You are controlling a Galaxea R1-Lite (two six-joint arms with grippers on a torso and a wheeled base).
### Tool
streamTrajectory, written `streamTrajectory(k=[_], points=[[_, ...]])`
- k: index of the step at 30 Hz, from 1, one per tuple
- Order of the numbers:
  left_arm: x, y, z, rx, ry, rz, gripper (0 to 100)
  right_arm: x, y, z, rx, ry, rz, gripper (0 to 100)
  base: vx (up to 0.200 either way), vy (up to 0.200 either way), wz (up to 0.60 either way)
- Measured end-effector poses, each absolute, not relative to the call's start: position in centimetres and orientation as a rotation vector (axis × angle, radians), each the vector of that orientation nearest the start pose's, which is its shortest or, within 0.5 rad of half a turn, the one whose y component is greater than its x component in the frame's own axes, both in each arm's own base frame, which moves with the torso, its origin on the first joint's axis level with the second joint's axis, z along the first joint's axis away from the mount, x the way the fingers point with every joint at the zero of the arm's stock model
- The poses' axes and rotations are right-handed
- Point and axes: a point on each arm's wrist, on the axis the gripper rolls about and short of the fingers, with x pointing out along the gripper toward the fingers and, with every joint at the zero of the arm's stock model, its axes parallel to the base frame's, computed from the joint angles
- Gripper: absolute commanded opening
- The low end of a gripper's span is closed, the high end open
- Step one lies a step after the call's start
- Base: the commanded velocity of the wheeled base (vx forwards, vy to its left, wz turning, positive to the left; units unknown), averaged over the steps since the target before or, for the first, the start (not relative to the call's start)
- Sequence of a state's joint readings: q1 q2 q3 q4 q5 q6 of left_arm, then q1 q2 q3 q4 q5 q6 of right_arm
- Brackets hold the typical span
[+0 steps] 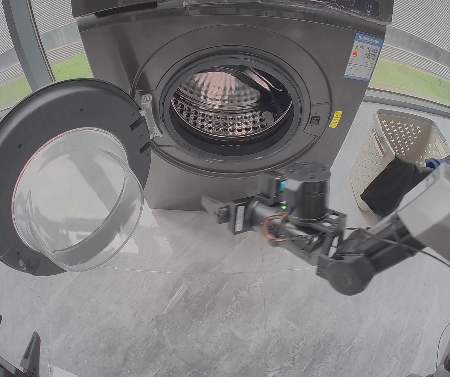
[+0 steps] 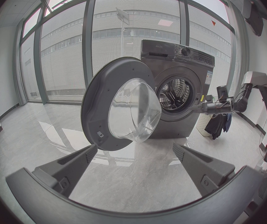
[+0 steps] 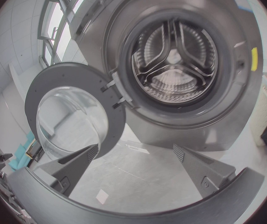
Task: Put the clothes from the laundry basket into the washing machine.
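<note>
The right arm (image 1: 371, 242) extends level before the washing machine (image 1: 267, 37), right gripper (image 3: 135, 148) spread wide and empty; the left gripper (image 2: 135, 148) gapes too.

A: Colours, quick?
B: I see the washing machine (image 1: 110, 43) dark grey, its drum (image 1: 220, 106) silver and dimpled.
A: Basket?
B: The laundry basket (image 1: 403, 137) is cream with star cut-outs. Black garment (image 1: 392, 184), blue garment (image 1: 445, 161). The floor (image 1: 209, 299) is grey veined marble.

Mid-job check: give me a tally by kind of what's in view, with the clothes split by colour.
Washing machine: 1
Laundry basket: 1
Black garment, draped over the basket's rim: 1
Blue garment: 1
Grippers: 2, left gripper and right gripper, both open and empty
Total: 6
</note>
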State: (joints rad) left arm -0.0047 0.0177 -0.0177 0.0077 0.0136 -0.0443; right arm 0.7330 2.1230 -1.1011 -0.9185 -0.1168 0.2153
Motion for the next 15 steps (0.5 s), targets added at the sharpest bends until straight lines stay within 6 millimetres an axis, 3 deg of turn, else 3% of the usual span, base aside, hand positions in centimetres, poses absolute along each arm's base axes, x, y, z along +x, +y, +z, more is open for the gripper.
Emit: streamTrajectory(k=[6,15], points=[[-2.3,0.0,8.0,-0.044,0.008,0.009,100,27.9,20.3,15.9,0.112,0.141,0.520,100,0.000,0.000,0.00],[-2.3,0.0,8.0,-0.044,0.008,0.009,100,20.0,10.0,18.6,0.087,0.053,0.371,100,0.000,0.000,0.00]])
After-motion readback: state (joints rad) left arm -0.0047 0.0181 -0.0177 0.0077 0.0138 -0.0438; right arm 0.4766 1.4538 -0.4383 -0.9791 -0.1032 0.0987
